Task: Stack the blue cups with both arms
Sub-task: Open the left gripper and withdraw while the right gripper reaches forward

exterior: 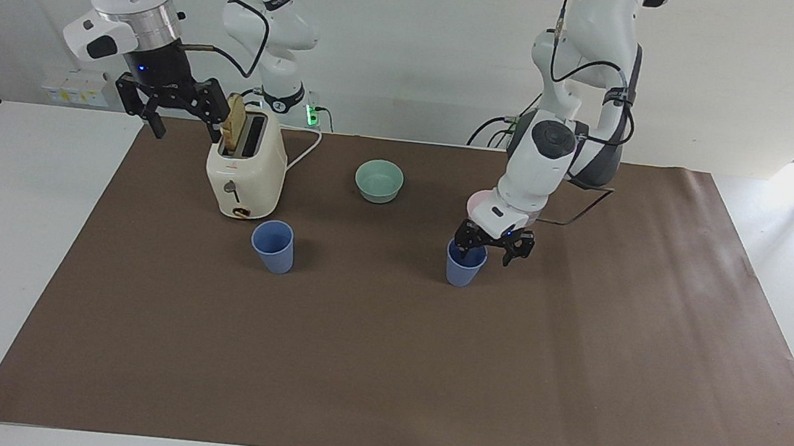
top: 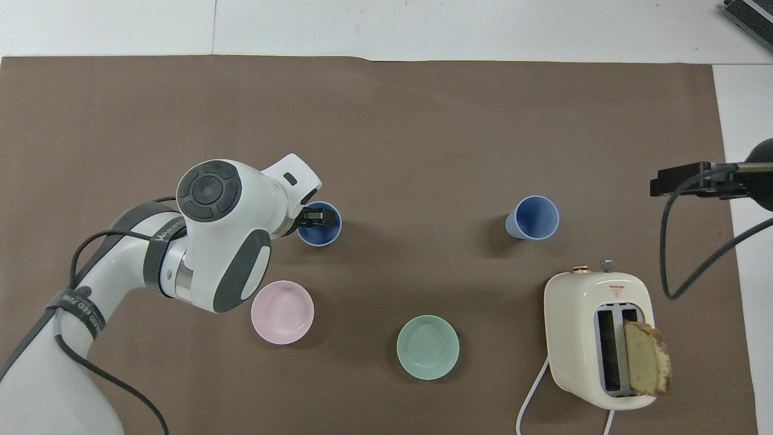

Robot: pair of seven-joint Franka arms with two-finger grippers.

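Observation:
Two blue cups stand upright on the brown mat. One cup [exterior: 272,246] is just farther from the robots than the toaster and also shows in the overhead view [top: 532,217]. The other cup [exterior: 464,266] [top: 320,228] stands toward the left arm's end. My left gripper [exterior: 487,252] is open at this cup's rim. One finger [top: 319,215] is over the cup's mouth and the other is outside its wall. My right gripper [exterior: 186,128] is open and empty, up in the air beside the toaster.
A cream toaster [exterior: 245,172] [top: 598,338] with a bread slice [exterior: 233,123] stands toward the right arm's end. A green bowl [exterior: 379,180] [top: 427,347] and a pink bowl [exterior: 475,203] [top: 282,312] sit nearer to the robots than the cups.

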